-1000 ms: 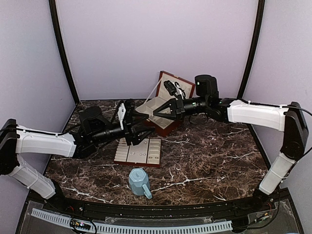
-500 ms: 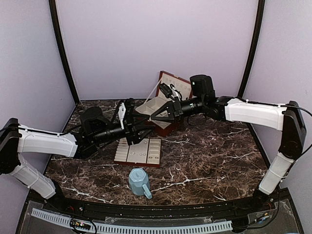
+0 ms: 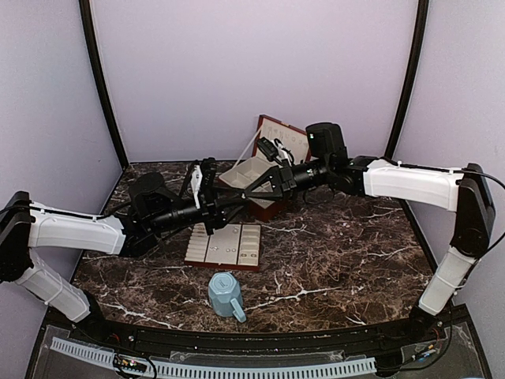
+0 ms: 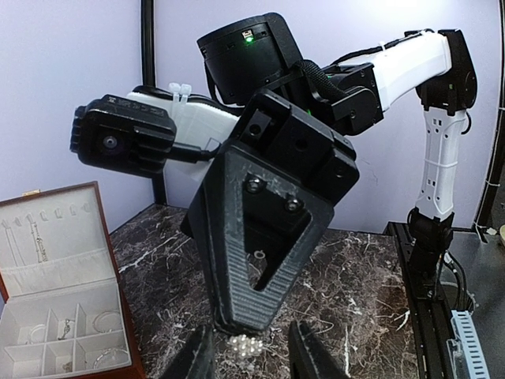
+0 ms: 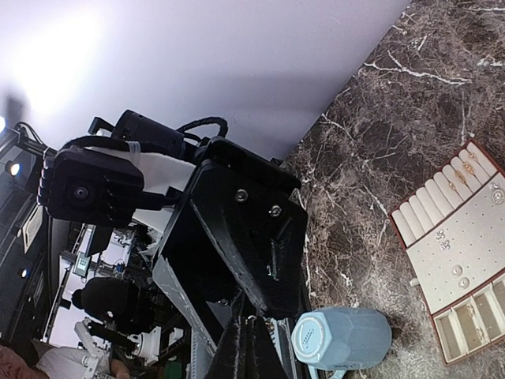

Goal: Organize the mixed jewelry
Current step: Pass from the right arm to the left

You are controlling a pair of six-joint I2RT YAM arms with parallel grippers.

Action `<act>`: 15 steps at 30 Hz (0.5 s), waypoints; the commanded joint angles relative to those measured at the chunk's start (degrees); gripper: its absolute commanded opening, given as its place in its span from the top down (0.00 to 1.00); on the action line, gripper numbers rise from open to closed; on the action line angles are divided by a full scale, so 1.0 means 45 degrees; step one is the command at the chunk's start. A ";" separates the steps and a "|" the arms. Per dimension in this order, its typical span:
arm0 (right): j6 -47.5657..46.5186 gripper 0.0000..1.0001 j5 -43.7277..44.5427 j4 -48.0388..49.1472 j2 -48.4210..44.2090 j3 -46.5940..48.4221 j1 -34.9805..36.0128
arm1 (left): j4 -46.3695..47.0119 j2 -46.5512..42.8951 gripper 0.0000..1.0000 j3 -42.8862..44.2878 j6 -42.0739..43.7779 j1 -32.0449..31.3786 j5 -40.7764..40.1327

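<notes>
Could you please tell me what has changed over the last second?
The right gripper, jaws shut on a small beaded silver piece, moved left until its tip sits between the jaws of the left gripper, which have narrowed around the piece without visibly touching it. The tray, mug and jewelry box stayed put.

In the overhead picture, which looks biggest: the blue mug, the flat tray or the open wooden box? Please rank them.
1. Open wooden box, lid included, though partly covered.
2. Flat tray.
3. Blue mug, clearly the smallest despite sitting nearest the camera.
</notes>
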 commanded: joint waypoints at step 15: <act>-0.0138 1.00 0.0020 0.0144 0.0071 0.0482 0.0111 | 0.0178 -0.0059 0.59 0.0131 -0.0314 -0.0049 0.0440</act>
